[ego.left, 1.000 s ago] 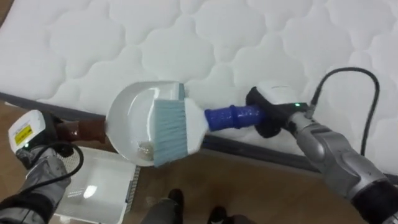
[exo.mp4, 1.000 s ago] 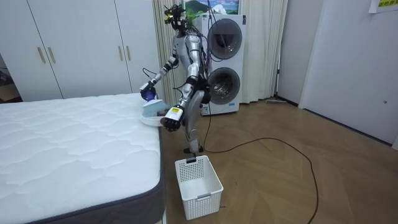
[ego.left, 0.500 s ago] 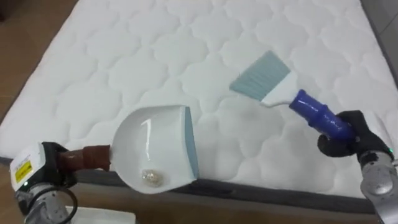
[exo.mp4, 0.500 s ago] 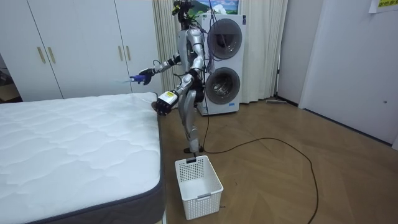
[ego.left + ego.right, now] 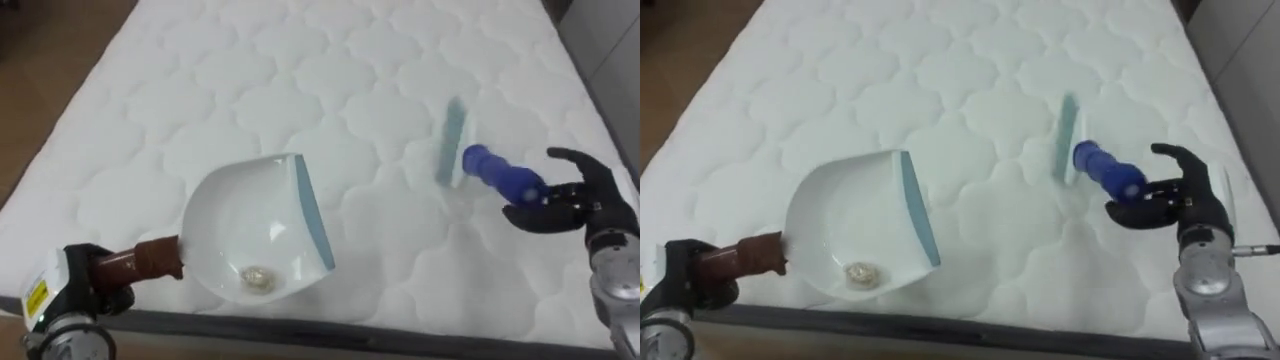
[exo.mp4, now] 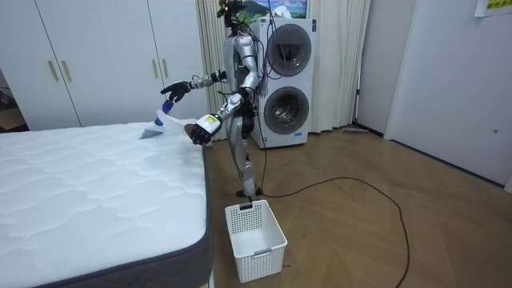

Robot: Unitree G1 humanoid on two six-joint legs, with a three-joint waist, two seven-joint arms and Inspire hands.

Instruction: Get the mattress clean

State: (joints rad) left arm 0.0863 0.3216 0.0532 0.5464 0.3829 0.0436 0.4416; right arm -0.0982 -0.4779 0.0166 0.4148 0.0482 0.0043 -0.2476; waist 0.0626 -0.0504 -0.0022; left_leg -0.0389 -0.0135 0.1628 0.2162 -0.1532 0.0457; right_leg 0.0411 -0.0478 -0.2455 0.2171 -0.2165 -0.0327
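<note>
Dustpan (image 5: pixel 235 225) in L robot hand (image 5: pixel 85 285) holds small scrap (image 5: pixel 258 279), over mattress (image 5: pixel 300 80).

The left hand (image 5: pixel 88 285) sits at 8 o'clock in the eye views, its forearm coming in from 7 o'clock and its fingers curled round the dustpan handle (image 5: pixel 150 258). The right hand (image 5: pixel 570 200) is at 3 o'clock on a forearm rising from 5 o'clock. Its thumb reaches nearly straight toward 9 o'clock beneath the end of the brush handle (image 5: pixel 497 175), fingers lifted apart.
</note>
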